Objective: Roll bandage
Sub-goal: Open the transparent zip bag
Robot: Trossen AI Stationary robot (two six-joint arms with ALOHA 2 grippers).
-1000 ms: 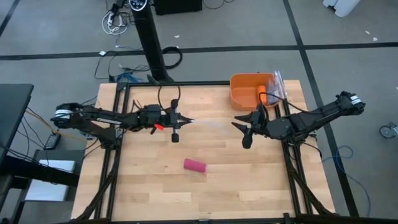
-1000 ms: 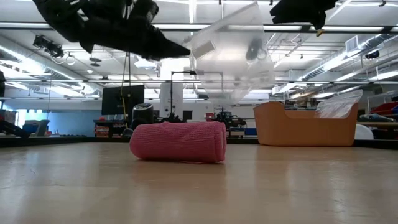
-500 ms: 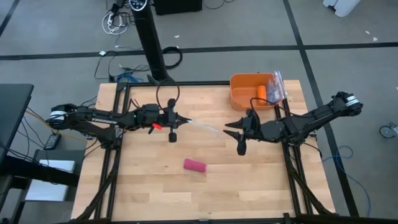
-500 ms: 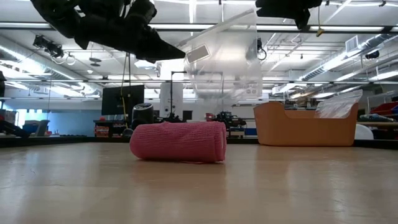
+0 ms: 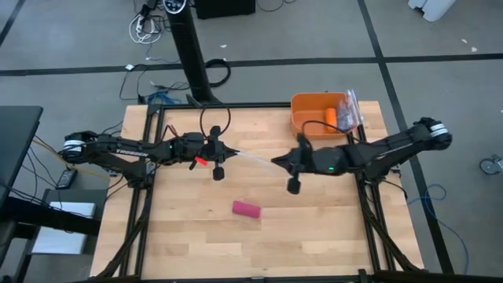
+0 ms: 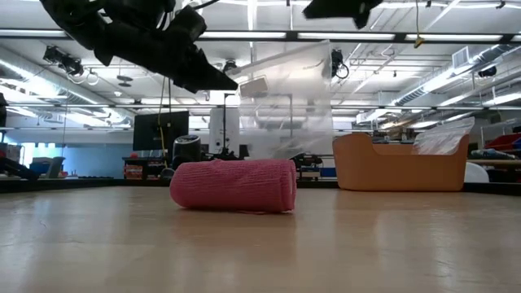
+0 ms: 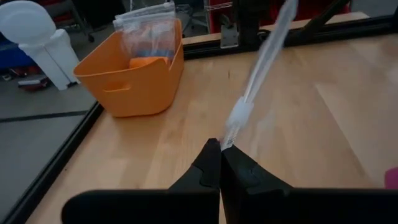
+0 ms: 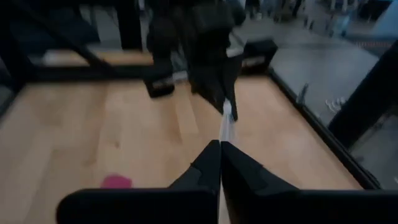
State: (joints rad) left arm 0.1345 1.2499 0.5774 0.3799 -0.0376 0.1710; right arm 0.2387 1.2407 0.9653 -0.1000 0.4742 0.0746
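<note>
Clear plastic bag held by the left end effector

Left end effector [image 5: 229, 151] alone pinches the clear plastic bag [image 5: 251, 156]; the rolled magenta-pink fabric bandage [image 5: 246, 208] lies on the wooden tabletop [image 5: 330, 228] at 6 o'clock.

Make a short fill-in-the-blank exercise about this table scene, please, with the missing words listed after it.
1. The rolled bandage lies on the ____ table, touched by neither gripper.
2. Only the left gripper is shut on the clear ____.
3. The orange bin stands on the table's ____ side.

Missing words: wooden; plastic bag; right
</note>
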